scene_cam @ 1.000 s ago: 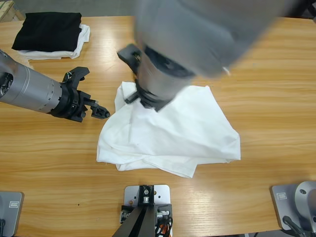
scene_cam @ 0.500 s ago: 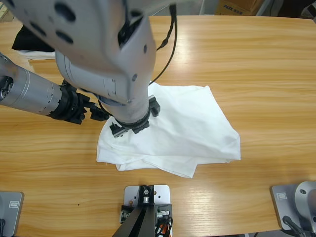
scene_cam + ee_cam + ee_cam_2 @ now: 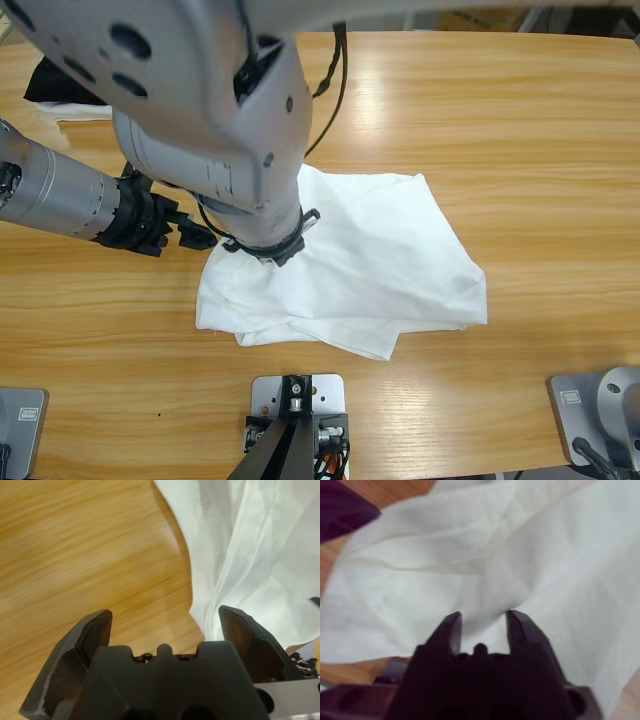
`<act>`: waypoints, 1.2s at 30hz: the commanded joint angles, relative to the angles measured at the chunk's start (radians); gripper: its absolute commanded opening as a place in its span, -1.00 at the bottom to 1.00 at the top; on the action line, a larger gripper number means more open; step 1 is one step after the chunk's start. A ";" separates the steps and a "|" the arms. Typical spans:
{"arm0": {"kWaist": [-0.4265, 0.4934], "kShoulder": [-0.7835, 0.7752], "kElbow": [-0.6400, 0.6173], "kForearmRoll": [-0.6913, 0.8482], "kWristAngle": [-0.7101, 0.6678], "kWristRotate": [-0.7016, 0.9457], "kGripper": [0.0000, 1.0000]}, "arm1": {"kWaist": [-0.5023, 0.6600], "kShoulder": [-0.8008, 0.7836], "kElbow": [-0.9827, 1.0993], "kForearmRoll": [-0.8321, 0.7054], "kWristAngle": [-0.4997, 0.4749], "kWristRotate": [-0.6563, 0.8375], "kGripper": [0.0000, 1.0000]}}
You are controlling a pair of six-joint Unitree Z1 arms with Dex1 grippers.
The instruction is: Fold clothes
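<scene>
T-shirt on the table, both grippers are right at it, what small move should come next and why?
Probably lower the right gripper to the T-shirt: its closing jaws are still above the cloth. The left gripper is open beside the shirt's edge, over bare table.

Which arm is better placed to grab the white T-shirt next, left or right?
Probably right: the right gripper is already over the T-shirt, jaws closing. The left gripper, open, sits beside its edge over bare table.

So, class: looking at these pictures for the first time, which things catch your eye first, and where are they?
A big silver arm fills the high view's upper left, reaching down toward the crumpled white T-shirt at the table's middle. The left gripper sits open at the shirt's edge. A black garment peeks from the far corner.
</scene>
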 commanded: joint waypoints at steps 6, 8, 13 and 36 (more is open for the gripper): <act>0.012 -0.013 0.049 -0.021 -0.008 -0.009 0.68 | -0.005 -0.038 0.046 -0.031 0.006 -0.015 -1.00; 0.011 -0.013 0.051 -0.021 -0.008 -0.009 0.68 | -0.005 -0.045 0.051 -0.031 -0.007 -0.013 -1.00; 0.011 -0.012 0.051 -0.021 -0.008 -0.009 0.68 | -0.004 -0.029 0.035 0.055 -0.175 0.162 -0.12; 0.011 -0.022 0.082 -0.021 -0.009 -0.006 0.76 | 0.005 0.156 -0.084 0.094 -0.010 0.252 0.41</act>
